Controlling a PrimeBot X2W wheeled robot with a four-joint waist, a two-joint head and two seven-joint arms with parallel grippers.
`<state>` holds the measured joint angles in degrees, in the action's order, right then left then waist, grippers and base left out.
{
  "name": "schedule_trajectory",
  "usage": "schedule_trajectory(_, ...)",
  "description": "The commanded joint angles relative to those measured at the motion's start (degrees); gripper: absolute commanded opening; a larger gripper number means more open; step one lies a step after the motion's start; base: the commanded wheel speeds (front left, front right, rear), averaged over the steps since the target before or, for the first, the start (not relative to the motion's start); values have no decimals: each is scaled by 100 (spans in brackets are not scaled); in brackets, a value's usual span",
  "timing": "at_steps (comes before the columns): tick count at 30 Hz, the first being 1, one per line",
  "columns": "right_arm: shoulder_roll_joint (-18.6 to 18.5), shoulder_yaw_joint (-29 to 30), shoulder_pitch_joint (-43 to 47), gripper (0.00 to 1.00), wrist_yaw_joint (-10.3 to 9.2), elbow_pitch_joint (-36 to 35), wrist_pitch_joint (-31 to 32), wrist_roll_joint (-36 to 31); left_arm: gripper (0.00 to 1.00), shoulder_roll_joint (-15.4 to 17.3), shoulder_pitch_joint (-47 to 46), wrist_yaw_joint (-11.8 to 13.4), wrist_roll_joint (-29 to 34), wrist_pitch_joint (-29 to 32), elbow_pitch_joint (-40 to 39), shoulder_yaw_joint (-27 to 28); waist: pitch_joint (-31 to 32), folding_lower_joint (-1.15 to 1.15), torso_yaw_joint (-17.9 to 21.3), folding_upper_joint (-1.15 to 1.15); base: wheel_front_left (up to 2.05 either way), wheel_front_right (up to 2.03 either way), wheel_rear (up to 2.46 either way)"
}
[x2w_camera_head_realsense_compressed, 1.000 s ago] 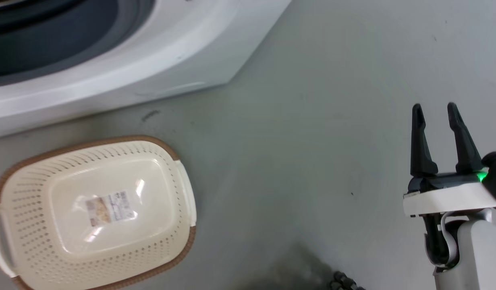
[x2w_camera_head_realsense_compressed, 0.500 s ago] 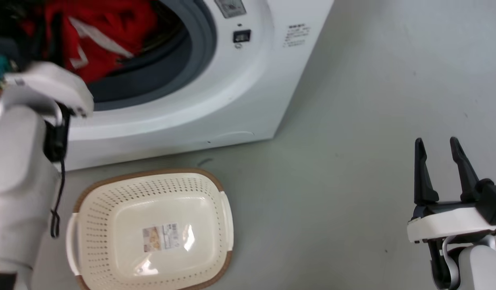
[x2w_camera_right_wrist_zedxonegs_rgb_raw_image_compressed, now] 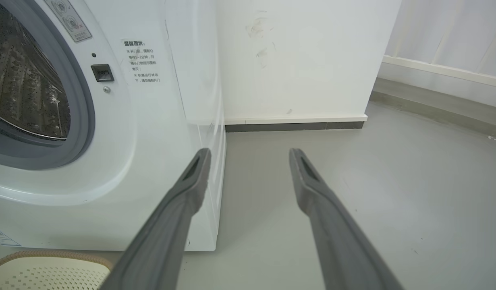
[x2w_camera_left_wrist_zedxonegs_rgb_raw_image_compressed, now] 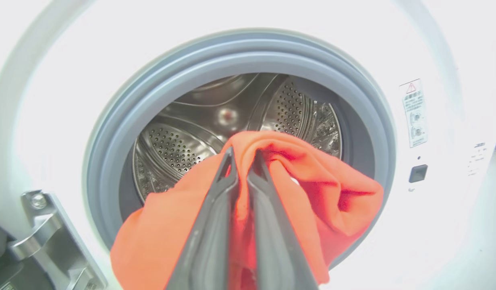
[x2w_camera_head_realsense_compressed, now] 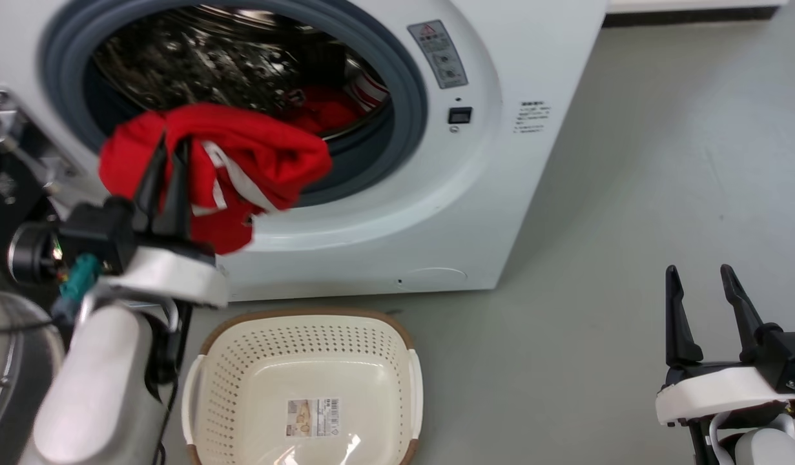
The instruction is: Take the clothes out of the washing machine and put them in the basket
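The washing machine point(x2w_camera_head_realsense_compressed: 474, 213) stands with its door open, and its steel drum point(x2w_camera_left_wrist_zedxonegs_rgb_raw_image_compressed: 179, 145) shows behind the grey door ring point(x2w_camera_left_wrist_zedxonegs_rgb_raw_image_compressed: 123, 121). My left gripper point(x2w_camera_head_realsense_compressed: 171, 147) is shut on a red garment with white trim point(x2w_camera_head_realsense_compressed: 274, 161), held just outside the door ring and above the floor. In the left wrist view the fingertips point(x2w_camera_left_wrist_zedxonegs_rgb_raw_image_compressed: 243, 155) pinch the cloth point(x2w_camera_left_wrist_zedxonegs_rgb_raw_image_compressed: 332, 193). Another red garment with a striped cuff point(x2w_camera_head_realsense_compressed: 336, 106) lies inside the drum. The cream basket point(x2w_camera_head_realsense_compressed: 307, 315) sits on the floor below, holding no clothes. My right gripper point(x2w_camera_head_realsense_compressed: 697, 274) is open, low at the right, holding nothing.
The open door and its metal hinge point(x2w_camera_left_wrist_zedxonegs_rgb_raw_image_compressed: 42, 225) are at the left of the machine. Grey floor point(x2w_camera_head_realsense_compressed: 597, 226) stretches to the right. A white wall with a dark skirting point(x2w_camera_right_wrist_zedxonegs_rgb_raw_image_compressed: 296, 125) stands behind the machine. The basket's corner point(x2w_camera_right_wrist_zedxonegs_rgb_raw_image_compressed: 42, 268) shows beside my right fingers.
The head camera has swung up, so more of the machine front now shows. My left gripper has come out of the drum with the red garment. The right gripper stays open.
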<state>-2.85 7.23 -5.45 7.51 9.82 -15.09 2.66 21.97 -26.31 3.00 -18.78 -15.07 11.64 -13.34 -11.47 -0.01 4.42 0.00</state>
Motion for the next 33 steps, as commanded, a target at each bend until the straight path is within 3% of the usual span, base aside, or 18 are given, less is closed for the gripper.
schedule_trajectory(1, -6, 8, 50, 100, -4, 3, -12, -36, 0, -32, 102, -24, 42, -15, -64, 23, 134, 1, -144, 0, 0, 0, 0)
schedule_trajectory(7, -5, -21, 109, 100, -4, 3, -12, -56, 0, -238, 1047, -50, 19, -15, -475, -38, 183, 1, -332, 0, 0, 0, 0)
schedule_trajectory(12, -6, -42, 87, 100, -4, -48, -12, -111, 0, -369, 1513, -100, -43, -15, -152, -147, 1, 1, -418, 0, 0, 0, 0)
schedule_trajectory(23, -5, 37, -259, 100, -4, -263, -12, -287, 0, -805, 1204, -451, 22, -16, 1580, 73, -1053, 1, -318, 0, 0, 0, 0)
schedule_trajectory(33, -6, 106, -581, 100, -4, -542, -12, -425, 0, -1090, 145, -638, 223, -15, 3414, 212, -2185, 1, -205, 0, 0, 0, 0)
